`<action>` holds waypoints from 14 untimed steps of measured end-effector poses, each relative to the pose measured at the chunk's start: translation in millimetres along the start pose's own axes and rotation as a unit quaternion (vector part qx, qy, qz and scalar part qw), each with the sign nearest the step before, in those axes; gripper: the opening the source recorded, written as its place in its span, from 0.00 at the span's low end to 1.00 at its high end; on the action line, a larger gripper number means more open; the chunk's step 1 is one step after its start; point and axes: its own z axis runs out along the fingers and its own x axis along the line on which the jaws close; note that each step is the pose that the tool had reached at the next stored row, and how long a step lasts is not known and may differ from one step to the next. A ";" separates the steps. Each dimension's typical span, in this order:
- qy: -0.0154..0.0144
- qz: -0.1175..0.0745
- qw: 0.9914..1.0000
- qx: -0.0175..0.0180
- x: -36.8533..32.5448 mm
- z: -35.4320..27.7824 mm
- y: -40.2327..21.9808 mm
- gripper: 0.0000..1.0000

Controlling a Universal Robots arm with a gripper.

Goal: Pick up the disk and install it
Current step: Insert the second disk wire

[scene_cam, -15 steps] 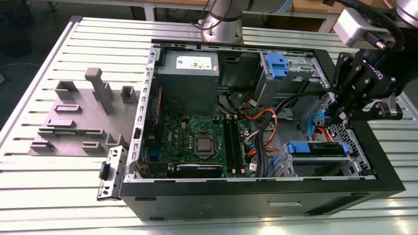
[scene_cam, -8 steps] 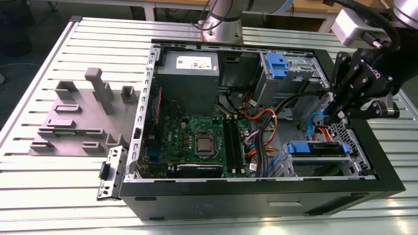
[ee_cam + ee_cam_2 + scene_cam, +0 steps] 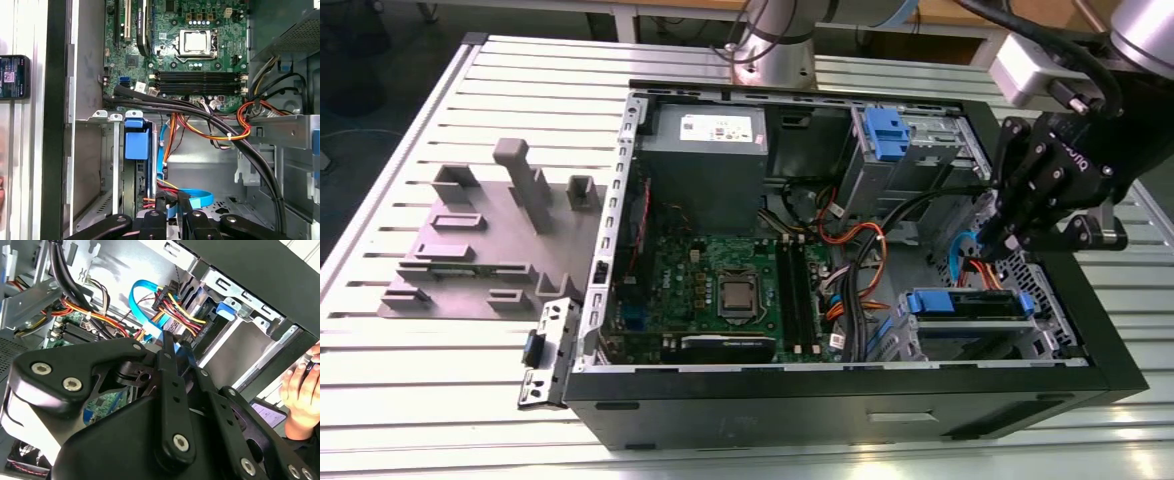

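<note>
The disk [image 3: 971, 318] stands on edge in the drive bay at the near corner of the open computer case, on the exterior view's right, with its blue carrier frame [image 3: 970, 301] facing the case's inside. The first wrist view shows the disk [image 3: 141, 182] edge-on under its blue handle [image 3: 137, 140]. The same handle is a blue tab [image 3: 227, 306] in the second wrist view. My gripper [image 3: 983, 248] hangs inside the case just beside that bay, apart from the disk. Its fingers [image 3: 183, 207] stand close together with nothing held, next to a blue flat cable [image 3: 200, 197].
A larger blue clip [image 3: 886, 135] sits on the far bay, and the grey power supply box [image 3: 707, 140] stands at the back. Black, orange and red cables [image 3: 210, 127] cross the space beside the bay. A grey fixture [image 3: 480, 240] lies left of the case. A person's hand [image 3: 300, 390] rests outside the case wall.
</note>
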 end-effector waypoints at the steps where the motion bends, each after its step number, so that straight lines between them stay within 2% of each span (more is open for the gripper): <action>1: 0.002 0.000 1.000 0.000 0.0 0.7 0.0 0.24; 5: 0.010 0.001 1.000 0.001 -0.1 3.8 -0.1 0.24; 6: 0.013 0.001 1.000 0.001 -0.1 4.6 -0.2 0.22; 7: 0.016 0.001 1.000 0.002 -0.1 5.2 -0.2 0.16; 9: 0.020 0.001 1.000 0.002 -0.1 5.8 -0.2 0.16; 12: 0.020 0.001 1.000 0.002 1.9 6.2 0.1 0.16; 14: 0.019 0.001 1.000 0.002 4.2 6.8 1.4 0.16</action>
